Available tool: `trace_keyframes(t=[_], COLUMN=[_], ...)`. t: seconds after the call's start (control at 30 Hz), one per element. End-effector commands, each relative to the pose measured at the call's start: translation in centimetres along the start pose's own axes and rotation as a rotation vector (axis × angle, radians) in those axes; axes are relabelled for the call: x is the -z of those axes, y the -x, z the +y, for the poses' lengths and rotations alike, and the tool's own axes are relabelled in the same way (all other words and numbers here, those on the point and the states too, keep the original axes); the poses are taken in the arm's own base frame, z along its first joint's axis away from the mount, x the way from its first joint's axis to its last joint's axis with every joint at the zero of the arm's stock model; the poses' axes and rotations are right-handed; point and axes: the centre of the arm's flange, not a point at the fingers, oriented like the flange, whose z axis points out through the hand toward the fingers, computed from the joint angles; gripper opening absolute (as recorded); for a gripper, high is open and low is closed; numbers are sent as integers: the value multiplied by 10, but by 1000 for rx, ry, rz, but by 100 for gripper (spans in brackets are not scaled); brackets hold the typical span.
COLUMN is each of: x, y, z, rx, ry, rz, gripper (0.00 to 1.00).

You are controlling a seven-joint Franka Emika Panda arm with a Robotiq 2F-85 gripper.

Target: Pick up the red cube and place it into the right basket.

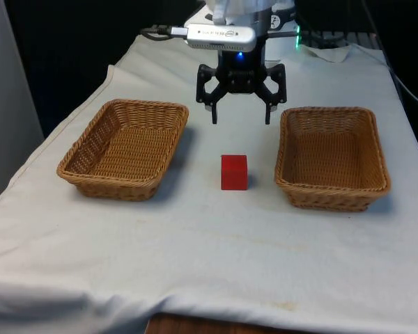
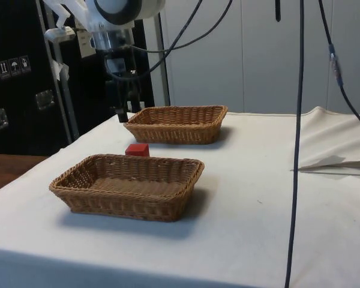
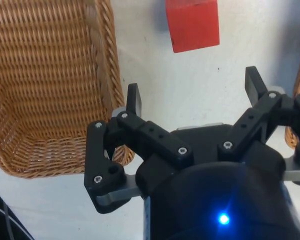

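**Gripper hangs open above the worktop**

The white arm reaches down from above, its wrist pointing straight at the worktop. The black gripper [image 1: 241, 120] hangs in the air, clear of the cloth, holding nothing. Its two fingers [image 3: 133, 101] are spread wide apart, tips pointing down. From the side, the gripper [image 2: 125, 112] appears upright, not tilted.

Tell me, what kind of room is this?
Probably a robot lab. A table under a white cloth holds just two wicker baskets and a red cube, like a test setup. The arm's black tool hangs open above the cloth, with cables dangling nearby.
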Motion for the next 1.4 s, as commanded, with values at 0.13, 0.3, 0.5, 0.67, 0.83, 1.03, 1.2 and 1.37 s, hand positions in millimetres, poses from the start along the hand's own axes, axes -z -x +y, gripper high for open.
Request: trace_keyframes(t=[0.13, 0.3, 0.5, 0.67, 0.83, 1.03, 1.2, 1.37], x=[-18, -30, -48, -58, -66, -76, -82, -90], y=[-1, -3, -5, -6, -8, -9, -8, -10], z=[5, 10, 17, 20, 20, 20, 20, 19], rx=[0, 0, -1, -2, -3, -3, -2, -2], ry=[-5, -3, -1, -1, 1, 3, 11, 6], rz=[-6, -5, -8, -12, -13, -18, -24, -22], gripper=[100, 100, 100, 100, 100, 100, 100, 100])
